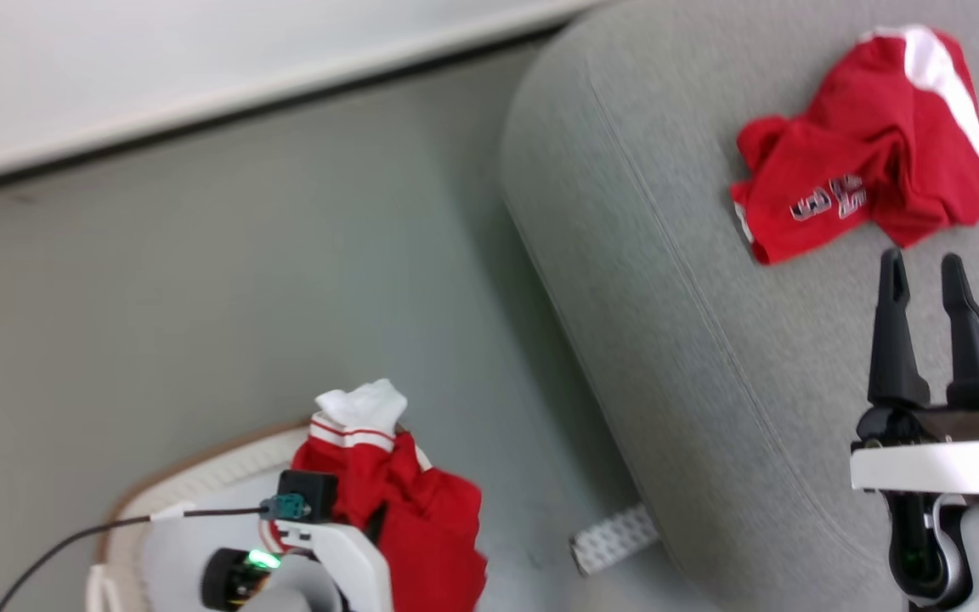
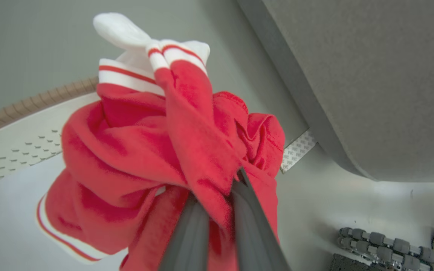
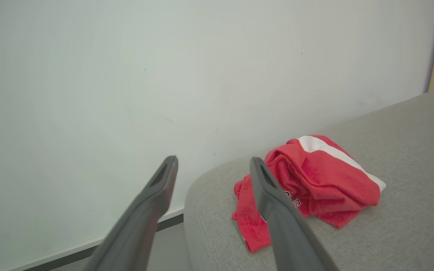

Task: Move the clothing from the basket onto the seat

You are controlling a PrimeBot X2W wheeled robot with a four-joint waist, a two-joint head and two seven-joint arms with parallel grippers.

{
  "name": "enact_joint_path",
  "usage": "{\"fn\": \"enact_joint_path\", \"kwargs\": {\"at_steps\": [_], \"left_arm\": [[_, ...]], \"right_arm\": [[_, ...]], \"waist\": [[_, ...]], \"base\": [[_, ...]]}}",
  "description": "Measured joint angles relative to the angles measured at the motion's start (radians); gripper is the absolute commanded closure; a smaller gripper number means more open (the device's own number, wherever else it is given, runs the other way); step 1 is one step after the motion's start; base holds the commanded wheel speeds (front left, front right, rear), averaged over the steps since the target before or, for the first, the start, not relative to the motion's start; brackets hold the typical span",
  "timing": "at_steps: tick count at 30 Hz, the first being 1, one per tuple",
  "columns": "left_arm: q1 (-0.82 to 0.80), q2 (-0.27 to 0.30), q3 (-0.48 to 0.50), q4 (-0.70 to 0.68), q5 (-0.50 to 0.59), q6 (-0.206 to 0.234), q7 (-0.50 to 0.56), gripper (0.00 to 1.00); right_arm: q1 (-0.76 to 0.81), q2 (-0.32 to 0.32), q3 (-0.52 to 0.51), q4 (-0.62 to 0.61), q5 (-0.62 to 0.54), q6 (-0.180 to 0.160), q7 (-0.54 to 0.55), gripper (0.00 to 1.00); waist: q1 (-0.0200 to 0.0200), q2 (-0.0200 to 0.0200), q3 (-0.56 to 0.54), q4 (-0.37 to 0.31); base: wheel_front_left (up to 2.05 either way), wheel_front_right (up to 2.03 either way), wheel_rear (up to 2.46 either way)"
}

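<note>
Now the left hand (image 2: 217, 184) pinches a red garment (image 2: 145, 143) over the basket (image 2: 32, 101); the right hand (image 1: 921, 259) is spread, the jersey (image 1: 863, 161) just ahead on the seat (image 1: 668, 297).

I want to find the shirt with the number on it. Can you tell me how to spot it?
Find the big grey sofa. On its seat, just beyond the open right gripper, lies a crumpled red jersey. Unlike the red garment pinched by the left gripper above the basket, it shows a number 3.
</note>
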Motion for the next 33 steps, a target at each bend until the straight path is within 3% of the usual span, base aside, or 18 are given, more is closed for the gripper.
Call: {"fn": "enact_joint_path", "kwargs": {"at_steps": [7,15,22,33], "left_arm": [[0.028,-0.027,-0.072,-0.135,-0.158,0.000,-0.028,1.00],[0.018,-0.004,-0.129,-0.287,-0.221,0.000,-0.067,1.00],[-0.025,0.030,-0.112,-0.429,-0.191,0.007,-0.076,1.00],[0.001,0.084,-0.072,-0.677,-0.155,0.097,-0.074,1.00]], "right_arm": [[0.058,-0.031,-0.008,0.004,-0.039,0.000,0.000,0.00],[0.130,-0.065,-0.002,0.004,-0.062,0.000,0.000,0.00],[0.180,-0.067,0.043,0.006,-0.070,0.000,0.000,0.00],[0.194,-0.082,0.150,0.016,-0.088,0.000,0.000,0.00]], "waist": [[-0.0001,0.0000,-0.155,0.088],[-0.0002,0.0000,-0.311,0.190],[-0.0002,0.0000,-0.393,0.285],[-0.0001,0.0001,-0.428,0.323]], "base": [[0.00,0.00,0.00],[0.00,0.00,0.00],[0.00,0.00,0.00],[0.00,0.00,0.00]]}}
